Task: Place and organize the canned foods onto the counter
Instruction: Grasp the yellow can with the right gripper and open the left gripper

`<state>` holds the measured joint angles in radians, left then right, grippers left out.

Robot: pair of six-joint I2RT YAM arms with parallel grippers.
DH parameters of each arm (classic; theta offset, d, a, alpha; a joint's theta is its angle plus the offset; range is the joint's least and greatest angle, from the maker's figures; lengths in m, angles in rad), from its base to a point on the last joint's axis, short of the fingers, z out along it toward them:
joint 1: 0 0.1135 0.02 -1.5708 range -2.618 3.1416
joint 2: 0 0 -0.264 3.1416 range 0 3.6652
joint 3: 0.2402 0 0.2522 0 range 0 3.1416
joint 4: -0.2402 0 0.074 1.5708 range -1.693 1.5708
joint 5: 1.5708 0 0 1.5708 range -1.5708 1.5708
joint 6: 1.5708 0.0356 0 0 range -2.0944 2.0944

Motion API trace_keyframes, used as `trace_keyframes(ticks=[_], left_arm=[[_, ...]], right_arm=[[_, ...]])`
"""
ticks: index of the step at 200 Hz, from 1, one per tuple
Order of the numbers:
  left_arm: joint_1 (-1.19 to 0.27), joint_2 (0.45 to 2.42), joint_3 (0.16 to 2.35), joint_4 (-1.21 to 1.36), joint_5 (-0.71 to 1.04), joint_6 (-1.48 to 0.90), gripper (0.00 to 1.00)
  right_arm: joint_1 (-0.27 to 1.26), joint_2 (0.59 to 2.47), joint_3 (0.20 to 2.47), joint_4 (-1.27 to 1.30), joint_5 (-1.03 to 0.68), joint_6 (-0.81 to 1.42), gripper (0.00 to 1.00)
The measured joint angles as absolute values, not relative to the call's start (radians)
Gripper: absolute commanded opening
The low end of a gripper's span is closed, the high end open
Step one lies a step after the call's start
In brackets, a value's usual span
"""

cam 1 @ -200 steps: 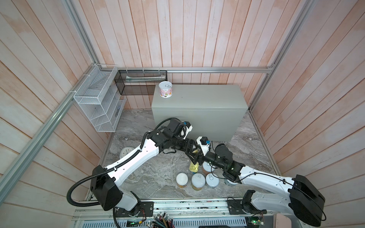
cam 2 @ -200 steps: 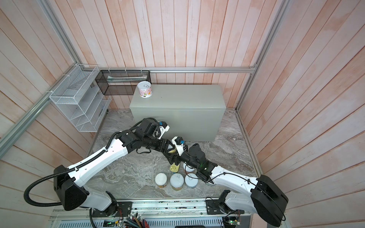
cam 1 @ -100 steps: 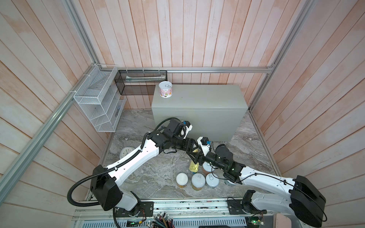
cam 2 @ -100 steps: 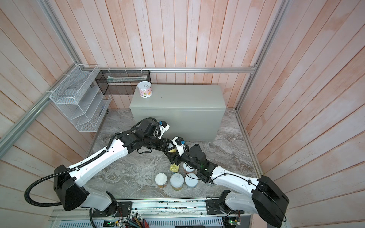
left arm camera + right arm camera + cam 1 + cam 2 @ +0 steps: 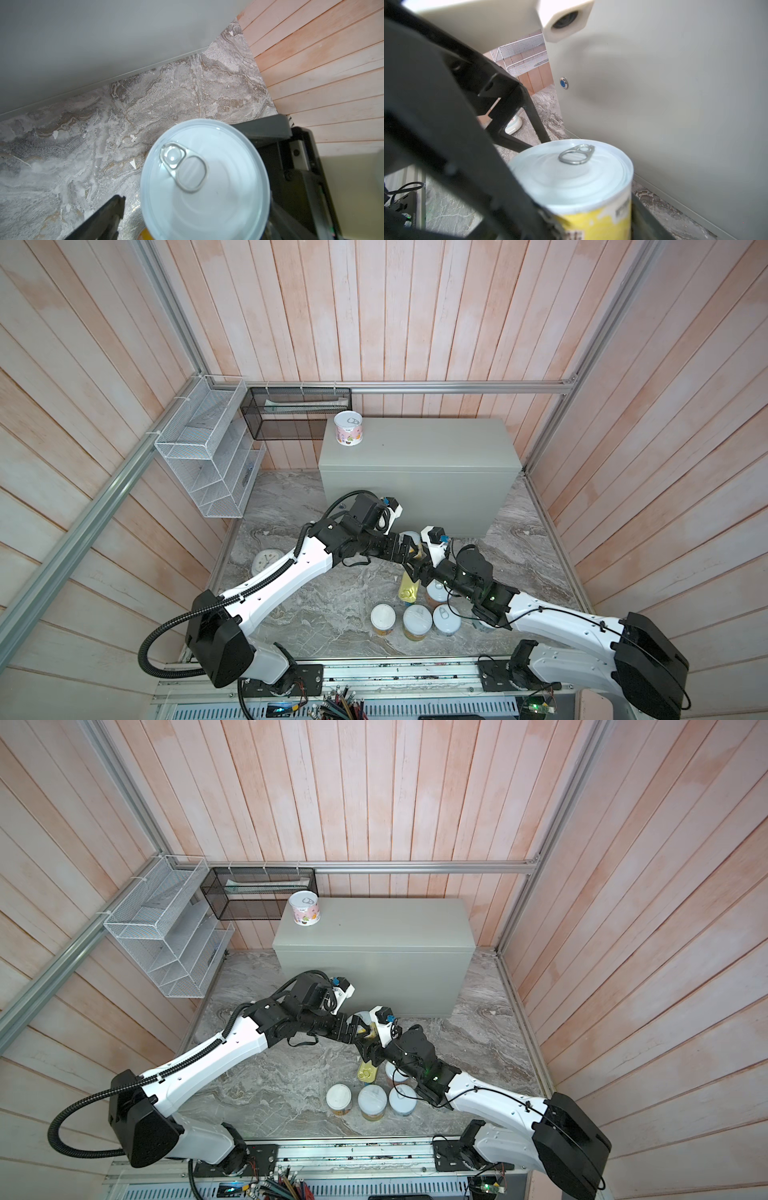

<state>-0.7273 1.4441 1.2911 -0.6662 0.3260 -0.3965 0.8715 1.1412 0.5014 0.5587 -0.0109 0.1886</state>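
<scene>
Checking both top views: left gripper (image 5: pixel 406 548) and right gripper (image 5: pixel 371 1040) meet at one short yellow-labelled can with a silver pull-tab lid (image 5: pixel 410 537), at 6 o'clock of the grey-green metal box counter (image 5: pixel 419 448), above the grey veined marble floor (image 5: pixel 332 601). Which one has the grip can't be read from up there.

The wrist views settle it. Right wrist: can is pinched between the right gripper's two dark fingers (image 5: pixel 488 187), lid level, with the round lock (image 5: pixel 563 83) on the counter front behind it. Left wrist: same lid from above, left finger (image 5: pixel 112 209) clear of the can wall with marble showing in the gap. Left jaws are spread wide and grip nothing.

Top views only:
- pink-labelled can (image 5: pixel 349 429) sits on the counter's 10 o'clock corner
- three upright cans (image 5: pixel 417 620) stand in a row on the marble, 6 o'clock of the held can
- gold tin (image 5: pixel 407 591) sits between row and grippers and looks tipped up

Left arm comes in from 8 o'clock, elbow raised, forearm pointing to 2 o'clock. Right arm comes in from 4 o'clock, forearm low, pointing to 10 o'clock.
</scene>
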Motion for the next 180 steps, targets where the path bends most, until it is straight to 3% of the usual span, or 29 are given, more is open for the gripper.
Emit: trace_keyframes(ticks=[86,180], left_arm=[[-0.727,1.267,1.138,-0.579,0.223,-0.460,1.00],[-0.725,1.026,0.792,-0.395,-0.044,-0.554,1.00]], right_arm=[[0.871,1.135,0.501,0.515,0.044,0.212,0.65],[0.871,1.081,0.551,0.360,0.071,0.219,0.65]])
